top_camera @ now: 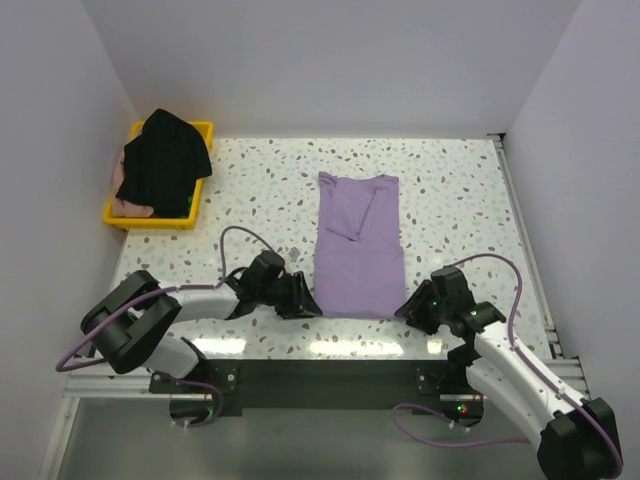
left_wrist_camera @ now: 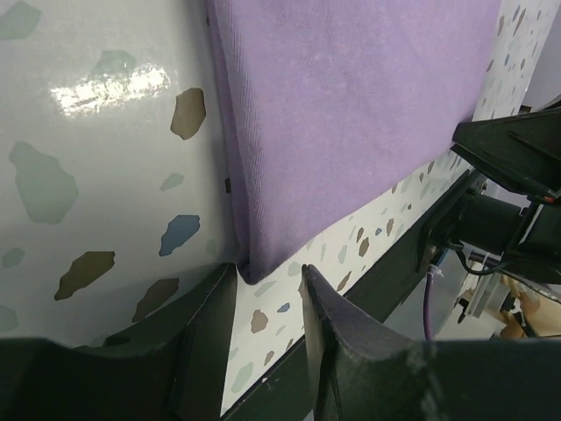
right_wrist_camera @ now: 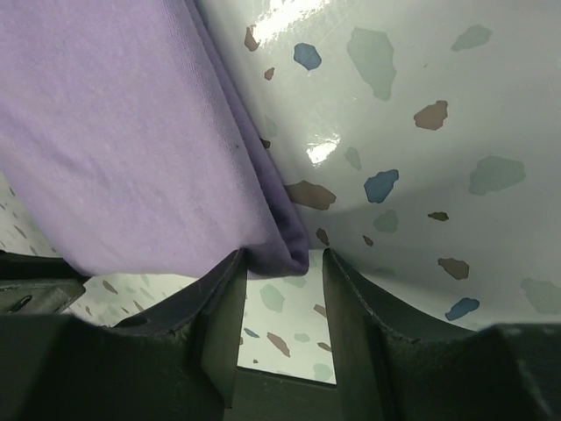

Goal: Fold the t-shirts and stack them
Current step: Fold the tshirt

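Note:
The lavender t-shirt (top_camera: 358,250) lies flat mid-table, folded into a long narrow strip with its neck at the far end. My left gripper (top_camera: 304,298) is low on the table at the strip's near left corner. In the left wrist view that gripper (left_wrist_camera: 269,277) is open, and the shirt's (left_wrist_camera: 351,114) corner pokes in between the fingertips. My right gripper (top_camera: 409,305) is at the near right corner. In the right wrist view it (right_wrist_camera: 282,263) is open around the folded corner of the shirt (right_wrist_camera: 114,132), and the cloth touches one finger. The black t-shirt (top_camera: 162,158) is heaped in the tray over a pale pink t-shirt (top_camera: 130,208).
A yellow tray (top_camera: 204,130) stands at the table's far left by the wall. The table's near edge runs just behind both grippers. White walls close in the left, right and far sides. The right arm (left_wrist_camera: 508,210) shows across the shirt in the left wrist view.

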`<state>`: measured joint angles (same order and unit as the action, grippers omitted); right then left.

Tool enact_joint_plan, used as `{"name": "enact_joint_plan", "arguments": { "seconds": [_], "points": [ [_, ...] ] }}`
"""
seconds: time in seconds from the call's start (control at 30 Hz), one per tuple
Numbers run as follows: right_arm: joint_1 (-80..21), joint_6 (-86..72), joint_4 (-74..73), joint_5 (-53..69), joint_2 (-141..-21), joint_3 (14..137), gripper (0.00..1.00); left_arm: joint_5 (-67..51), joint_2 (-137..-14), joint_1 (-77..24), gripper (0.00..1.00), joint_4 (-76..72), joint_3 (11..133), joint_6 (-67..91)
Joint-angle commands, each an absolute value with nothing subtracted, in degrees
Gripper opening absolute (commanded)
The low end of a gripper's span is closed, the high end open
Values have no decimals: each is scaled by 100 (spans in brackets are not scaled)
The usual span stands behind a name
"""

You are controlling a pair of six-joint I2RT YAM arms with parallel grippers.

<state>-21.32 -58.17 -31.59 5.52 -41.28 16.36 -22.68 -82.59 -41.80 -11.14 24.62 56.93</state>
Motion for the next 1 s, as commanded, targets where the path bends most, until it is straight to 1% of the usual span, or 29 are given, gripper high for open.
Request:
{"name": "enact_joint_plan", "arguments": {
  "seconds": [0.0,0.13,0.23,0.33,0.37,0.43,0.47,0.53,0.57,0.67,0.83,0.97],
  "points": [
    [-2092,-5889,-2997,527,-4219,1477,44,-1811,-8508,-4254,41,-984,2461,5704],
    [-2066,-5845,-2848,624,-4333,1441,40,-1732,-8631,-4333,39,-1020,2505,5783],
    [-2048,-5783,-2716,711,-4438,1433,35,-1661,-8675,-4377,35,-1020,2549,5836],
    [-2030,-5678,-2620,791,-4578,1476,28,-1609,-8675,-4403,24,-941,2593,5836],
    [-2013,-5591,-2619,826,-4605,1503,23,-1591,-8640,-4412,15,-862,2628,5836],
    [-2013,-5485,-2645,870,-4667,1591,17,-1556,-8587,-4412,6,-730,2680,5801],
    [-1987,-5354,-2672,931,-4676,1626,11,-1503,-8491,-4412,1,-573,2733,5775],
    [-1969,-5221,-2794,1010,-4693,1766,5,-1442,-8385,-4412,0,-370,2803,5705],
    [-1960,-5090,-2847,1046,-4667,1819,1,-1415,-8280,-4421,0,-160,2873,5643],
    [-1951,-4870,-3058,1291,-4536,1960,0,-1354,-8000,-4430,0,252,2909,5555],
    [-1960,-4623,-3471,1801,-4166,2021,0,-1283,-7524,-4588,0,527,2769,5581],
    [-1960,-4377,-3866,2117,-3824,2057,0,-1161,-7077,-4956,0,685,2620,5721]
  ]
}}
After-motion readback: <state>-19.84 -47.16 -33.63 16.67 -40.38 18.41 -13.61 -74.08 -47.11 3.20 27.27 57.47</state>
